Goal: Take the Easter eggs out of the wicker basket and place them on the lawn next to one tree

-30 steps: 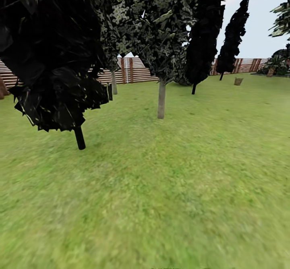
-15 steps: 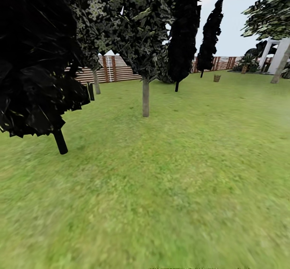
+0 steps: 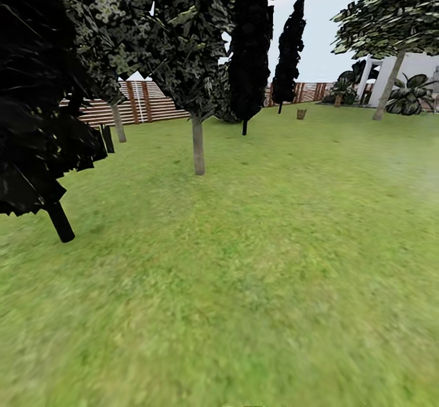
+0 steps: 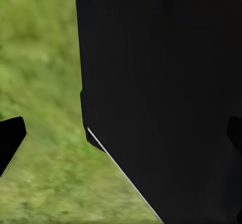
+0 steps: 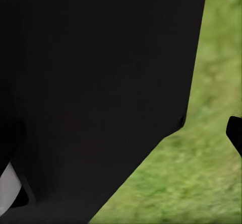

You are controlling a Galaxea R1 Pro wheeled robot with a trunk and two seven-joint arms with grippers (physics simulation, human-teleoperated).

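Close in there is nothing but the lawn [image 3: 256, 285], a wide stretch of mottled green grass running from the near edge all the way back. In the left wrist view a big black body of the robot [image 4: 166, 93] blocks most of the sight, with grass to one side and a dark finger [image 4: 10, 142] poking in at the edge; whether those jaws are spread or pressed together I cannot tell. The right wrist view is much the same: a black mass [image 5: 96, 83] over grass, a dark tip [image 5: 235, 131] at the edge, and again I cannot tell how the jaws stand.

A little farther, at the near left, a black-foliaged conifer [image 3: 36, 90] leans over the grass on a short dark stem. Beyond it, left of centre, stands a tree [image 3: 197, 144] with a straight grey-brown trunk and blocky green leaves overhead. A second pale trunk [image 3: 118, 123] stands farther left, near the brown slatted fence [image 3: 152, 107]. Two tall black conifers [image 3: 251, 47] rise behind.

Far back on the grass, right of centre, sits a small tan-brown thing [image 3: 301, 114], possibly the wicker basket; too small to tell, and no eggs can be made out. At the far right another leafy tree [image 3: 388, 86] leans before a white house [image 3: 421, 68] and shrubs [image 3: 410, 94].
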